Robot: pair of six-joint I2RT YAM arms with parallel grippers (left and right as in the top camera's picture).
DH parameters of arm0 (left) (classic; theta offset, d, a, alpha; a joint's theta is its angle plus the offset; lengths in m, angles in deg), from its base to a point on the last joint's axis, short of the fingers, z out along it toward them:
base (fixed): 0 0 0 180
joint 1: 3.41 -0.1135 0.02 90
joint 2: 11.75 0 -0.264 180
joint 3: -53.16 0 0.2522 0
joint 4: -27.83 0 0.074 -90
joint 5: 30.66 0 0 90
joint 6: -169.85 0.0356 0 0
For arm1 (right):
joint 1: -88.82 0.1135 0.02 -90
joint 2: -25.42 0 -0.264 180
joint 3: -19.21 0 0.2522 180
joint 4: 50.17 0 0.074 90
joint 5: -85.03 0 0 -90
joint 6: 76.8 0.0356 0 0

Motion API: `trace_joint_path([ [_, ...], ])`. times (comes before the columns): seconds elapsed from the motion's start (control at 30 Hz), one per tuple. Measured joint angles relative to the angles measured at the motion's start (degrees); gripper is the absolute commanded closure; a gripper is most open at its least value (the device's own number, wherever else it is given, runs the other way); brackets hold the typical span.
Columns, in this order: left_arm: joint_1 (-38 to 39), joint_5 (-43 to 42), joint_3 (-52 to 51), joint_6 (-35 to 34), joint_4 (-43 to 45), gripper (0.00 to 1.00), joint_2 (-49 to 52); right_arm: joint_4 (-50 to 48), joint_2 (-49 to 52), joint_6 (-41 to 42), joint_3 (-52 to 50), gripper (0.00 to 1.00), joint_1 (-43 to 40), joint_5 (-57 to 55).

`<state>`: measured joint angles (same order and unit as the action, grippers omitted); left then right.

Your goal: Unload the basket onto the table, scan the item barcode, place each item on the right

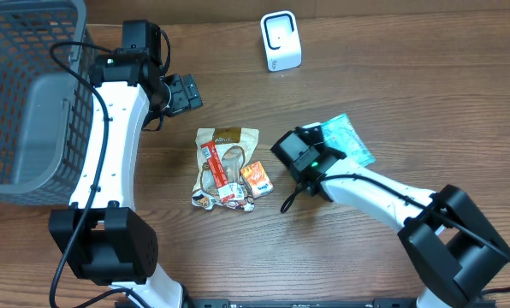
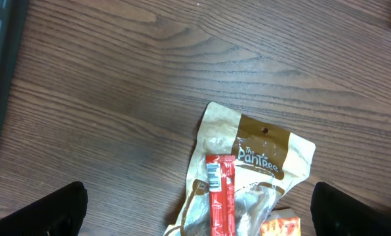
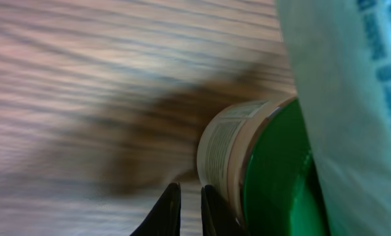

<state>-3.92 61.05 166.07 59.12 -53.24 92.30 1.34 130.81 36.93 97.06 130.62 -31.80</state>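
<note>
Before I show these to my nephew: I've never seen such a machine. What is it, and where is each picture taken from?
These are two white robot arms at a wooden table, each ending in a two-fingered hand. One picture looks down from above; the other two come from cameras on the wrists. On the table lie a brown pouch with a red stick pack on it, a small orange packet, a teal packet, a white device, probably the scanner, and a grey basket. The left hand hangs open, holding nothing. The right hand is shut beside a green-lidded tub; nothing shows between its fingers.
</note>
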Motion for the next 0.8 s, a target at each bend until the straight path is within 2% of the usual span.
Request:
trace_joint_path([
  [0.5,0.00,0.00,0.00,0.00,0.00,0.00,0.00,1.51,0.02,-2.54,0.39,0.85,-4.31,-4.04],
  [0.63,-0.02,0.00,0.00,0.00,0.00,0.00,0.00,4.63,0.02,-3.45,4.37,0.80,-3.91,0.68],
  [0.8,0.00,0.00,0.00,0.00,-0.02,0.00,0.00,4.55,0.00,-4.24,12.92,0.73,-1.05,12.76],
])
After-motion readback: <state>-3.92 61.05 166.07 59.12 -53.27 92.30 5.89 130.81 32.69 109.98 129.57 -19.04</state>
